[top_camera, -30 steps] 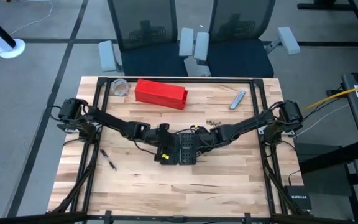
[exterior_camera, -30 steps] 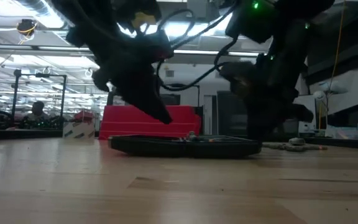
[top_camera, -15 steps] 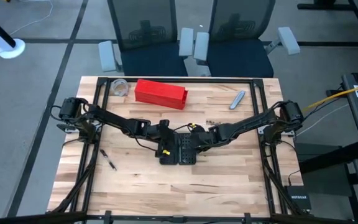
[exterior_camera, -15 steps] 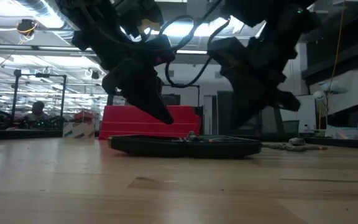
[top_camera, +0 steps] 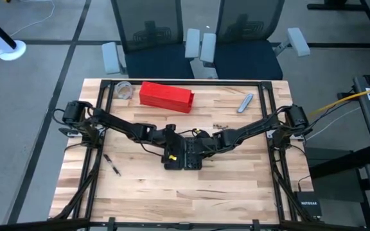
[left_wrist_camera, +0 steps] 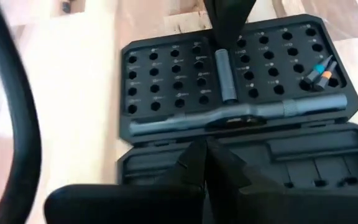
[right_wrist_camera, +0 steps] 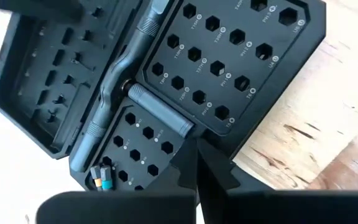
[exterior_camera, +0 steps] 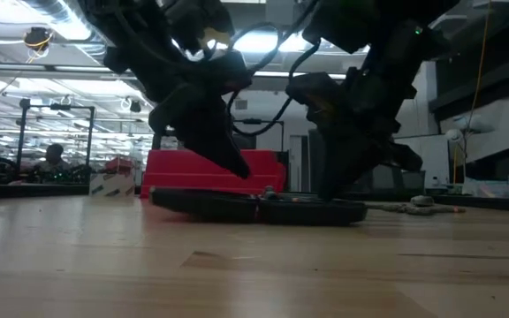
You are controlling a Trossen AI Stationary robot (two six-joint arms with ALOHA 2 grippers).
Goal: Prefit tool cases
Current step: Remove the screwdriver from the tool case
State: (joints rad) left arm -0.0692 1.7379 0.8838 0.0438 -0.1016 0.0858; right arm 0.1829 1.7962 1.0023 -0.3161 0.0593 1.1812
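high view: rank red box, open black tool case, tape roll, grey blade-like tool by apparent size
1. red box
2. tool case, partly under both grippers, so its extent is unsure
3-4. tape roll and grey tool: too close to rank

A lab: office chairs (top_camera: 149, 32), ceiling ducts (exterior_camera: 51, 13), equipment racks (exterior_camera: 56, 132) behind.

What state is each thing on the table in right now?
Small black plastic tool case: open, lying flat.
Long red box: closed, behind the case.
Left end effector: shut, over the case.
Right end effector: shut, at the case's edge.
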